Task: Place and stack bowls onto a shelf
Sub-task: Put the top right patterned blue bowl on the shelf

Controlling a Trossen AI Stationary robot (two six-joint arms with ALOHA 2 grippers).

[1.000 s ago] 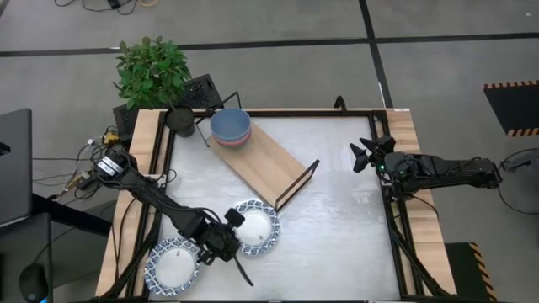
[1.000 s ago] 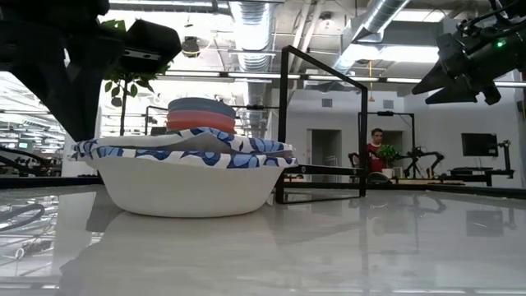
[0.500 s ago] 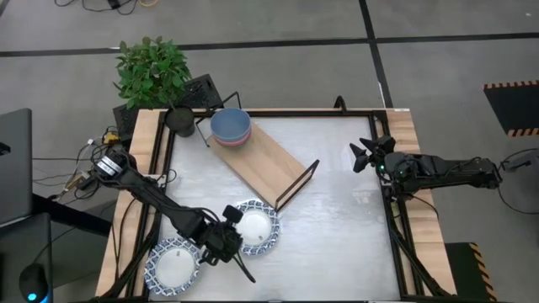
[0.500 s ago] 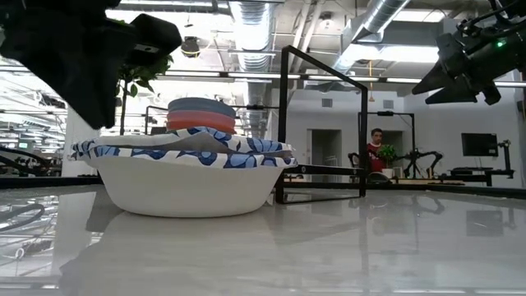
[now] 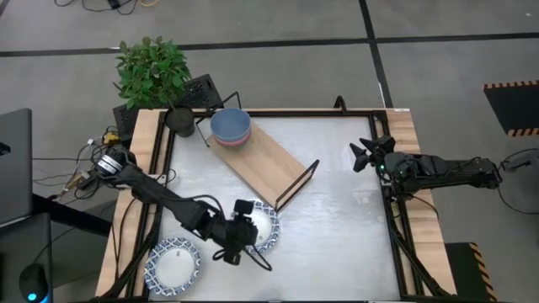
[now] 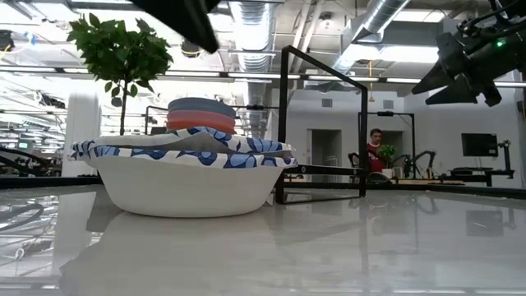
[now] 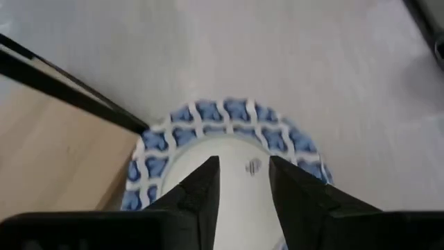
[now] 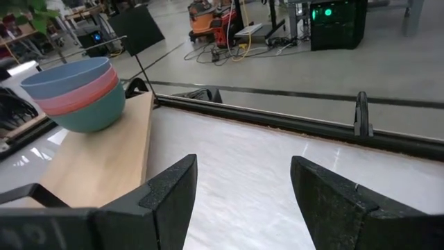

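Note:
Two patterned blue-and-white bowls rest on the tabletop: one [image 5: 263, 227] by the shelf's near end, one [image 5: 173, 261] at the near left corner. A stack of small bowls [image 5: 230, 126], light blue on top, stands on the far end of the wooden shelf [image 5: 265, 164]. My left gripper [image 5: 242, 229] hovers open above the first patterned bowl; in the left wrist view its fingers [image 7: 243, 167] frame the bowl's white centre [image 7: 239, 187] without touching. My right gripper [image 5: 362, 156] waits open, raised at the table's right edge.
A potted plant [image 5: 153, 71] stands at the far left corner beside the shelf. The shelf's black wire end frame [image 6: 320, 123] rises just behind the nearer patterned bowl [image 6: 185, 177]. A person [image 6: 376, 148] shows far off in the room.
My left gripper has moved toward the table's right edge, from between the two patterned bowls to above the one by the shelf, and has risen almost out of the low view. Both bowls have stayed in place.

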